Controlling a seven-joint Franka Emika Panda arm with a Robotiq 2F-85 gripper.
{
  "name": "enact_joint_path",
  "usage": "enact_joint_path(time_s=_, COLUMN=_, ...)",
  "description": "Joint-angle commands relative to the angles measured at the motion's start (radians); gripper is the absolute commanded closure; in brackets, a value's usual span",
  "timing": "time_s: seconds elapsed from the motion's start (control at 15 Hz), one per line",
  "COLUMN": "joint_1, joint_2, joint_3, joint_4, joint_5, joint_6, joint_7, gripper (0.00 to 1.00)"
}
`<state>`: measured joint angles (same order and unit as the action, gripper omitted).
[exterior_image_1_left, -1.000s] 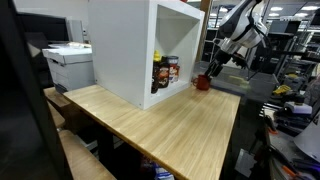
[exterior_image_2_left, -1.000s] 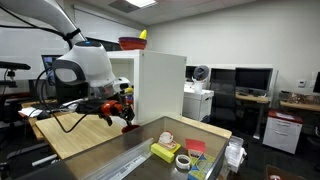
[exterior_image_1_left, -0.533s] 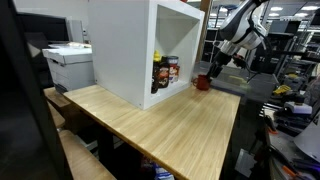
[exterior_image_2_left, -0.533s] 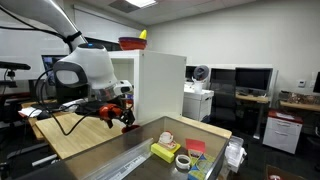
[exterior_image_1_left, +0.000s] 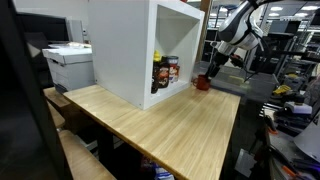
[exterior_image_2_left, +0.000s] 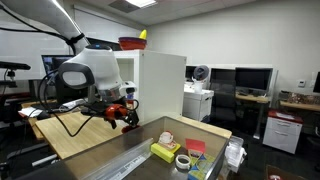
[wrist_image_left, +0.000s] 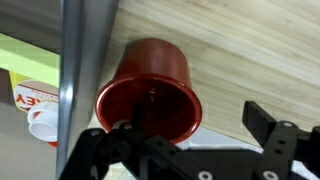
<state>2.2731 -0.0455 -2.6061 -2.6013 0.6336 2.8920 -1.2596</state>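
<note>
Wrist view, read from its left edge: a white container with red and yellow lettering sits in shadow. Beside it runs the grey vertical edge of the bin beside the table. Just right of that edge stands the red cup on the light wood-grain table. The cup is round and glossy, likely plastic. Its open mouth faces the camera, and its inside looks a darker red than its outer wall. The gripper enters from the bottom of the view with its black fingers spread wide, released and grasping nothing. The left finger lies over the cup's near rim and the right one is well off to the side. Whether the left finger touches the rim cannot be told. In an exterior view the cabinet stands on the table with cans in its open side. The cup is just beside the cabinet's far corner, near the table's far edge. The arm bends down over it from the right, with the gripper tilted just above it.
</note>
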Motion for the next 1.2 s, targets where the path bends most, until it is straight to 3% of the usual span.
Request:
enact_joint_path(time_s=0.0, joint_1=-0.023, joint_2=-0.036, joint_3=0.0, joint_4=0.036, joint_5=-0.084, joint_6=-0.034, joint_7=0.055, gripper=0.0)
enact_joint_path(time_s=0.07, joint_1=-0.025, joint_2=-0.044, joint_3=0.0, joint_4=0.043, joint_5=-0.101, joint_6=-0.037, joint_7=0.063, gripper=0.01)
enact_joint_path(time_s=0.13, joint_1=-0.025, joint_2=-0.049, joint_3=0.0, joint_4=0.047, joint_5=-0.11, joint_6=-0.039, joint_7=0.065, gripper=0.24)
enact_joint_path(time_s=0.33, joint_1=-0.025, joint_2=-0.064, joint_3=-0.001, joint_4=0.059, joint_5=-0.131, joint_6=-0.045, joint_7=0.063, gripper=0.3)
enact_joint_path(time_s=0.67, joint_1=-0.026, joint_2=-0.085, joint_3=-0.001, joint_4=0.073, joint_5=-0.134, joint_6=-0.053, joint_7=0.052, gripper=0.62)
enact_joint_path(time_s=0.93, joint_1=-0.031, joint_2=-0.094, joint_3=-0.001, joint_4=0.066, joint_5=-0.114, joint_6=-0.052, joint_7=0.027, gripper=0.94)
enact_joint_path(time_s=1.13, joint_1=-0.034, joint_2=-0.097, joint_3=0.003, joint_4=0.066, joint_5=-0.081, joint_6=-0.061, joint_7=0.001, gripper=1.0)
